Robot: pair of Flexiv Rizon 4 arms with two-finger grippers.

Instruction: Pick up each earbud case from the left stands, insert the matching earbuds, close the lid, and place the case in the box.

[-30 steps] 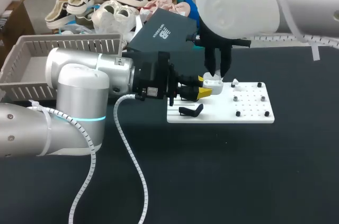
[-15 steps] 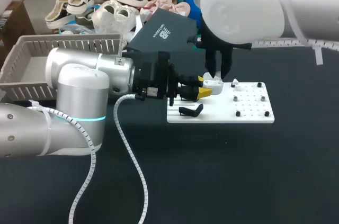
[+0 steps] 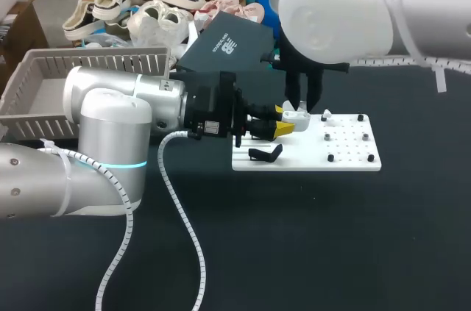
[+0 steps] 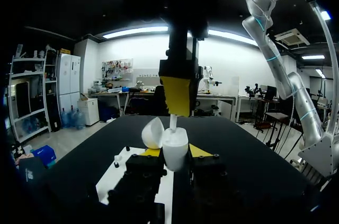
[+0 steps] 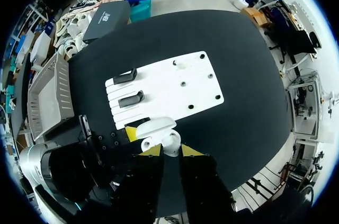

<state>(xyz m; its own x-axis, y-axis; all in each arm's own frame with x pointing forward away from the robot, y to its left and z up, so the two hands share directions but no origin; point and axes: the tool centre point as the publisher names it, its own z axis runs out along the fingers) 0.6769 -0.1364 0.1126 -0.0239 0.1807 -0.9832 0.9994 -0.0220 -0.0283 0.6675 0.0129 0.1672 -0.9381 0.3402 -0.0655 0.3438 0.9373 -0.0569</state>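
The left gripper (image 3: 285,120) was clamped on the white earbud case (image 4: 175,149), held lid-open just above the white stand board (image 3: 346,153). The right gripper (image 5: 169,151), directly over the case, was pinched narrowly on a white earbud (image 4: 172,122) whose stem met the case's mouth. Pick-up and lid opening appeared done and the first insertion was in hand. A small white piece (image 3: 326,115) on the board was possibly the second earbud. Closing the lid and placing the case in the grey box (image 3: 44,68) remained. All three black stands (image 5: 131,98) looked empty.
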